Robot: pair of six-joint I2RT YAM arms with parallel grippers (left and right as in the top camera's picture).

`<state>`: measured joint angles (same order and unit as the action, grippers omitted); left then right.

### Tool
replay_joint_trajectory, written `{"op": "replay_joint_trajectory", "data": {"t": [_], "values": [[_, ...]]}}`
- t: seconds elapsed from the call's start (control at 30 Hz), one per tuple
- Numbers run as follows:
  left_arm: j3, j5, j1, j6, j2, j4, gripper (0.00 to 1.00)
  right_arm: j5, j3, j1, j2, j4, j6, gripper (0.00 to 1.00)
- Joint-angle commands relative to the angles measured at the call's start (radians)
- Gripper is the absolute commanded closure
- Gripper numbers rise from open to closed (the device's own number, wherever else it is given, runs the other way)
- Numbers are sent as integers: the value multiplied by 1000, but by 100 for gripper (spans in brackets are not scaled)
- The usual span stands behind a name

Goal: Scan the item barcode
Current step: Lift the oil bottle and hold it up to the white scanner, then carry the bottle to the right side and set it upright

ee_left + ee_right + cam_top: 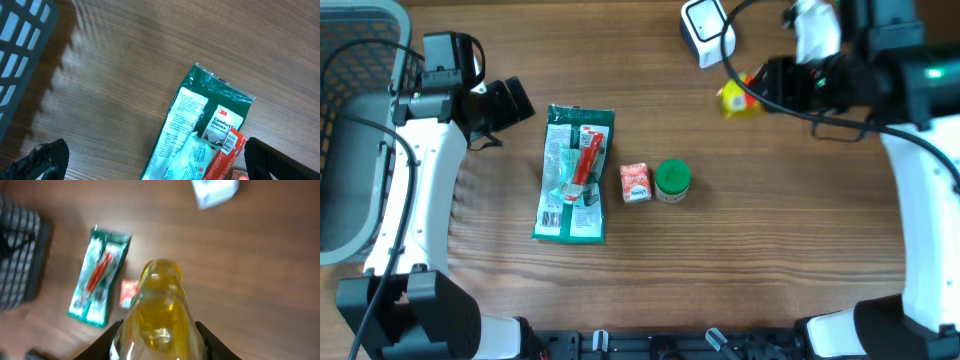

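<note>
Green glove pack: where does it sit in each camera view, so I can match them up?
Overhead: the green glove pack lies left of centre, running up the frame.
Left wrist: lower right, cut off by the bottom edge.
Right wrist: left of centre, beyond the yellow item, at.
Shared landmark: the grey basket, at the left edge in each view.

On the counter, the pack lies near the middle. A carton lies just right of it, and a tub just right of the carton. The basket stands at the left edge. The scanner sits at the back, and the bottle, in the right claw, is just before it.
</note>
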<state>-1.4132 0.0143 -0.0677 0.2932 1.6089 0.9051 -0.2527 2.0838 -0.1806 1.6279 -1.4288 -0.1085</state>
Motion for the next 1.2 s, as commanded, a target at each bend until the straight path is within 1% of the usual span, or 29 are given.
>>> {"op": "replay_joint_trajectory", "data": {"t": [0.0,0.03,0.07,0.13,0.2,0.27,0.33,0.37,0.47,0.5,0.6,0.67,0.83,0.9,0.97,1.1,1.17], "values": [[-11,8,-3,-1,-9,-2,0,135,59,-9,108,50,4,67],[-11,8,-3,-1,-9,-2,0,188,59,-16,138,75,5,64],[-11,8,-3,-1,-9,-2,0,229,59,-26,163,97,10,63],[-11,8,-2,-1,-9,-2,0,323,58,-58,217,150,64,63],[-11,8,-2,-1,-9,-2,0,513,58,-106,278,227,99,63],[-11,8,-2,-1,-9,-2,0,646,58,-153,334,309,174,64],[-11,8,-2,-1,-9,-2,0,829,57,-201,406,393,209,64],[-11,8,-2,-1,-9,-2,0,877,57,-222,445,429,234,64],[-11,8,-2,-1,-9,-2,0,911,56,-257,523,528,328,65],[-11,8,-2,-1,-9,-2,0,993,56,-270,568,601,350,65],[-11,8,-2,-1,-9,-2,0,1128,56,-280,641,716,374,64],[-11,8,-2,-1,-9,-2,0,1151,56,-280,692,805,447,64],[-11,8,-2,-1,-9,-2,0,1199,55,-287,756,980,634,64],[-11,8,-2,-1,-9,-2,0,1198,55,-294,772,1067,672,64],[-11,8,-2,-1,-9,-2,0,1198,55,-301,780,1110,691,64],[-11,8,-2,-1,-9,-2,0,1198,55,-317,819,1195,811,64],[-11,8,-3,-1,-9,-2,0,1195,55,-319,838,1209,851,64]]}}
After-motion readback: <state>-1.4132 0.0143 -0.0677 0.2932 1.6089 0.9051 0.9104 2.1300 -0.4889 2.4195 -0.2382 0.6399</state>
